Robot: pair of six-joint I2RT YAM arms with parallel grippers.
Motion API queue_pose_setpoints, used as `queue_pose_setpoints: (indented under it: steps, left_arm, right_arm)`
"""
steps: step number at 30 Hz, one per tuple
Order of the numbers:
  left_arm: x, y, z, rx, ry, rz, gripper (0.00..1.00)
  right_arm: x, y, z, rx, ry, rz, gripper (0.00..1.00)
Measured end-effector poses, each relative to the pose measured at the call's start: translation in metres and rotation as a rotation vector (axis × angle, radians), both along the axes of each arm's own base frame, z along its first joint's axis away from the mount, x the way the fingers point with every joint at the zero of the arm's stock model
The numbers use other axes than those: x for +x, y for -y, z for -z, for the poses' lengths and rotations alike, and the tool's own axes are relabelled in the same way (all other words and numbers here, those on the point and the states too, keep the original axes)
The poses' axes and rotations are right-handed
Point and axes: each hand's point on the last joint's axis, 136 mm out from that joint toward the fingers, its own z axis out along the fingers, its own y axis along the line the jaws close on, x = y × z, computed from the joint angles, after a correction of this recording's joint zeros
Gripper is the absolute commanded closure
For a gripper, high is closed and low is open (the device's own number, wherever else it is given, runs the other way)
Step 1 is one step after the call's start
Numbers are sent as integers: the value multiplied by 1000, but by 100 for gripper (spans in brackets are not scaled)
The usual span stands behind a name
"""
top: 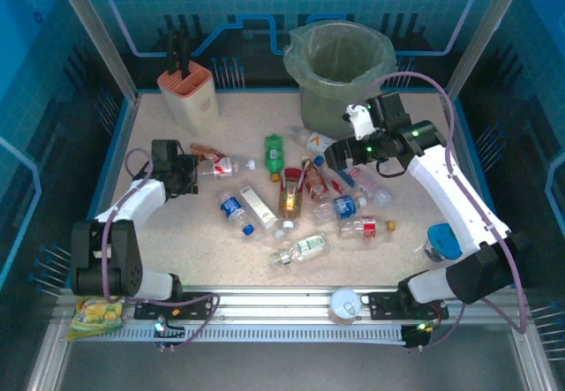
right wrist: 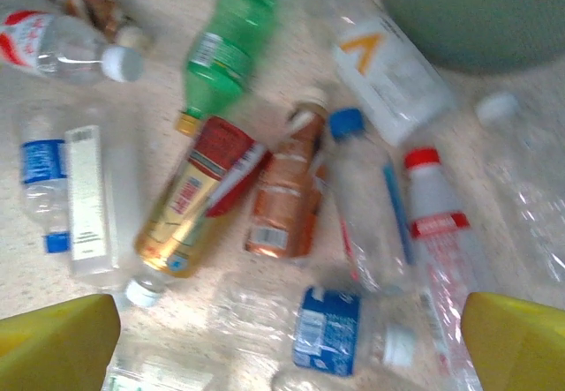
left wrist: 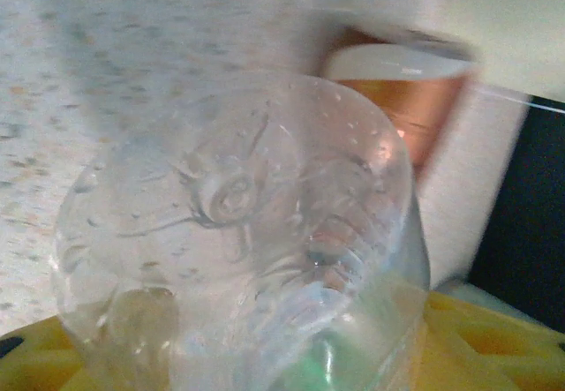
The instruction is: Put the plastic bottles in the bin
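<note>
Top external: left claw [top: 181, 176] pinching clear bottle [top: 221, 168] by its base, left of frame; right claw [top: 335, 155] spread over plastic bottles [top: 290, 193] mid-frame; bin [top: 320, 109] upper centre. Risk: slick bottle slipping from end-grip mid-carry

The speckled beige tabletop [top: 177, 241] carries a loose scatter of plastic bottles [top: 305, 248] lying on their sides across its middle, among them a green bottle [top: 274, 153] and an amber bottle [top: 290, 192]. The bin [top: 328, 113] stands at the far edge, right of centre. A peach knife block [top: 190, 98] stands near the far left corner, apart from the bottles.
</note>
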Motion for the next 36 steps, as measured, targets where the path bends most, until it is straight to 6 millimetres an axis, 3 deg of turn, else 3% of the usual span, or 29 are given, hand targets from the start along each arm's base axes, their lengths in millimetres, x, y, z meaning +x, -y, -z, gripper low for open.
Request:
queue_pose_setpoints:
  steps: [5,9,13,15,18,25,27,31,36]
  left_arm:
    - [15,11,-69,72,148,127,39]
    - [30,59,-125,109,262,396,39]
    - [31,119,-161,98,370,650,40]
    - [23,140,-164,87,390,739,41]
    - [15,155,-161,69,389,808,41]
    - [13,157,-152,68,362,827,43]
    - [13,156,-151,68,359,826,43]
    - [15,157,-152,57,363,813,42]
    - [21,158,-151,46,370,798,22]
  right_arm:
    - [-2,-54,-25,52,84,-210,2]
    - [-7,-110,-34,100,117,-412,2]
    - [-3,-153,-31,117,129,-548,1]
    - [0,-167,-22,116,118,-591,2]
    - [2,-178,-7,112,88,-624,3]
    - [6,-183,12,106,45,-633,24]
    - [5,-184,13,114,35,-633,37]
    - [4,-185,13,127,21,-620,40]
    - [9,-184,11,136,23,-596,44]
